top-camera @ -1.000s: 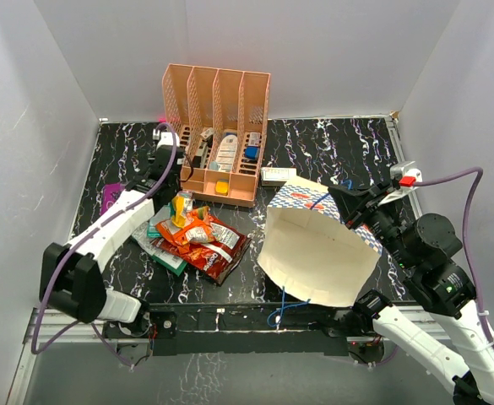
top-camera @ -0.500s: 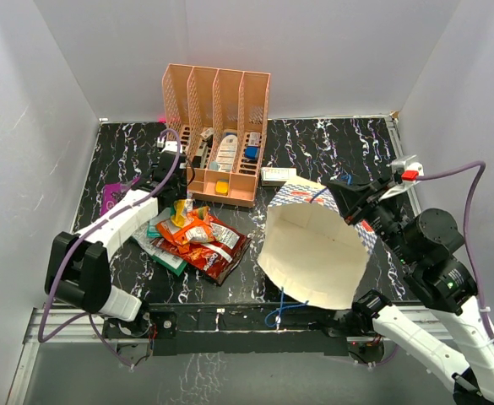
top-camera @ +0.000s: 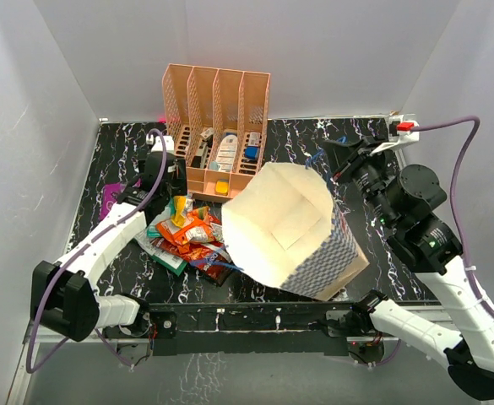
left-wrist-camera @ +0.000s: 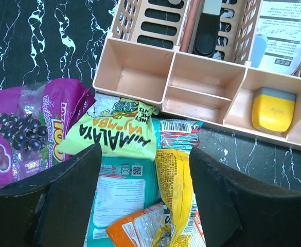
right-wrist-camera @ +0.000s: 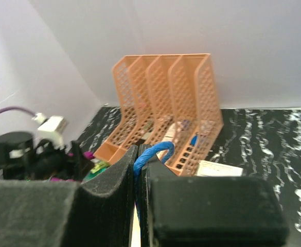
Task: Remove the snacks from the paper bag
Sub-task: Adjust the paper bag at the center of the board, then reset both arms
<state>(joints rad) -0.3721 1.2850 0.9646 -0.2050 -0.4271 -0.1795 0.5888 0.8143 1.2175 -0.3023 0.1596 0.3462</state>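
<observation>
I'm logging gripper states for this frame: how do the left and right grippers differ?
The left gripper is open and empty; the right gripper is shut on the blue handle of the paper bag. The left hangs over the snacks; the right holds the bag tilted. Both have black fingers.

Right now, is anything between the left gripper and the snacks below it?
Nothing visible. The open left gripper hovers over the green packet; the paper bag, held by the right gripper, overlaps the snack pile only at its right edge in the top view.
</observation>
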